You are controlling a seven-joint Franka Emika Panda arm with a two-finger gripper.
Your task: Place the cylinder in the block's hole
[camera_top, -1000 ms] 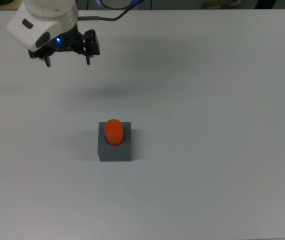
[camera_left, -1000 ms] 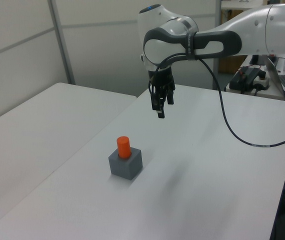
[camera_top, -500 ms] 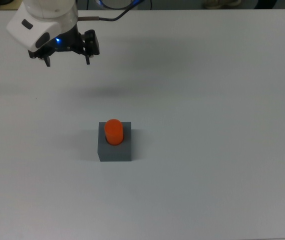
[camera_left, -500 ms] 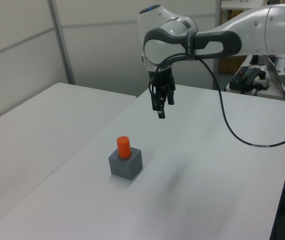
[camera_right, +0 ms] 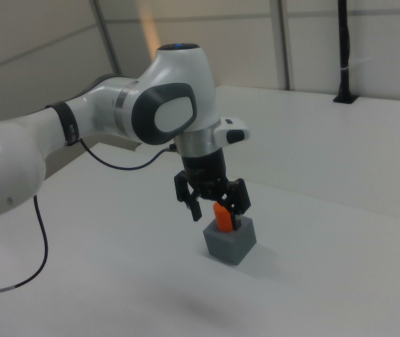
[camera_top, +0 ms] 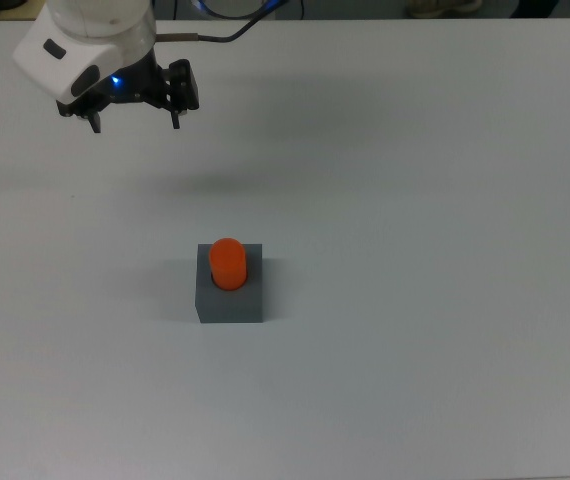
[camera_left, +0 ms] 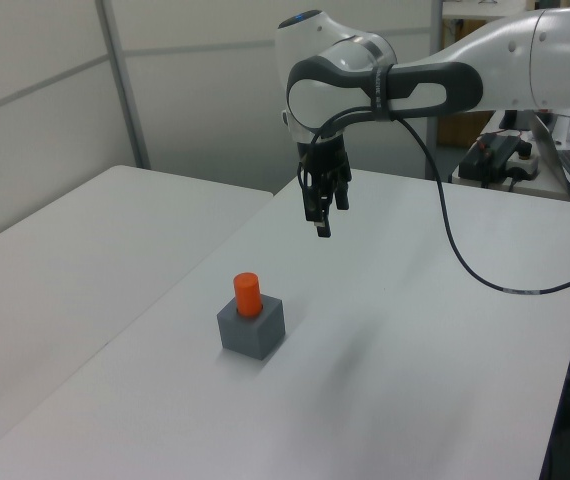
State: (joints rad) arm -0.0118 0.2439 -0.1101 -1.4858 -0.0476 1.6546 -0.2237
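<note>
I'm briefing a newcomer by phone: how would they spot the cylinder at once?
Look at the white table; near its middle sits a lone dark grey block. The cylinder stands upright in the block's top, poking out, the only bright orange-red thing there.

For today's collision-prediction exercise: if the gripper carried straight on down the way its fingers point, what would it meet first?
Probably bare table. The gripper points downward, well clear of the cylinder in the block.

Top overhead, left, right oblique; block [camera_top: 230, 297] shared
</note>
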